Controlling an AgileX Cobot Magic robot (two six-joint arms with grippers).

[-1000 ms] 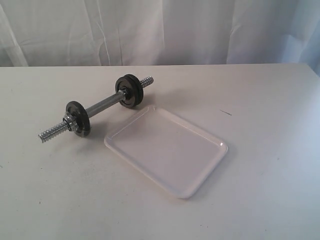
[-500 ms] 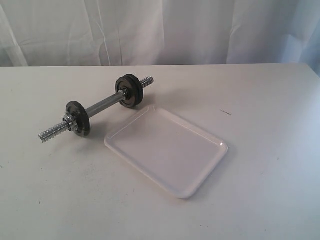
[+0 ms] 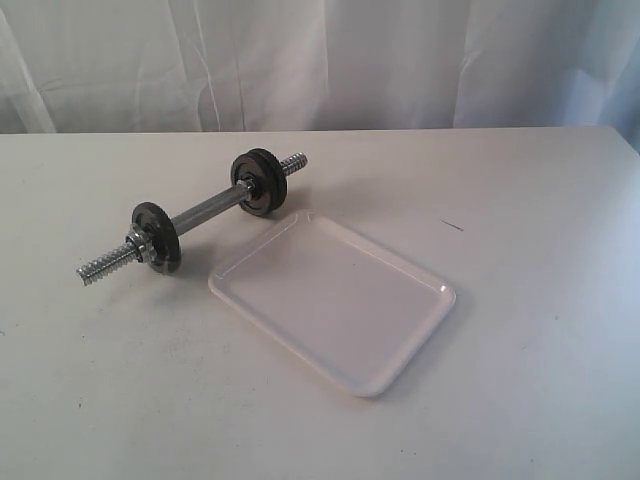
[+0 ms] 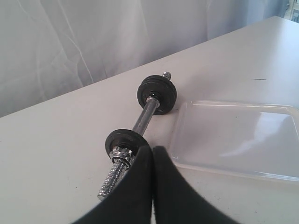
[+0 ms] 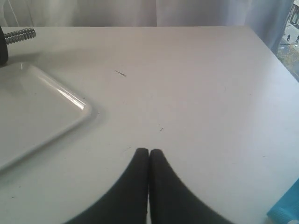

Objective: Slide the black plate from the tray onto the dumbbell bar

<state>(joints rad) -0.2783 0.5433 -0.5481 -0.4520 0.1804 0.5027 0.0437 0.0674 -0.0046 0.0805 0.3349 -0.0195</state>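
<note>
While the left gripper (image 4: pixel 153 148) and right gripper (image 5: pixel 149 150) are closed, the dumbbell bar (image 4: pixel 145 115) lies nearer the left.

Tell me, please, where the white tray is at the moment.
In the exterior view the tray lies flat near the table's middle, just right of the dumbbell bar, its far corner close beside the bar's far black discs.

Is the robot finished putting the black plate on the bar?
Looks finished. Done: the tray holds nothing, and a flat black plate sits on the bar near one threaded end, with thicker discs at the other. In hand: nothing. The left gripper and right gripper are both shut on nothing. Left to do: nothing I can see.
</note>
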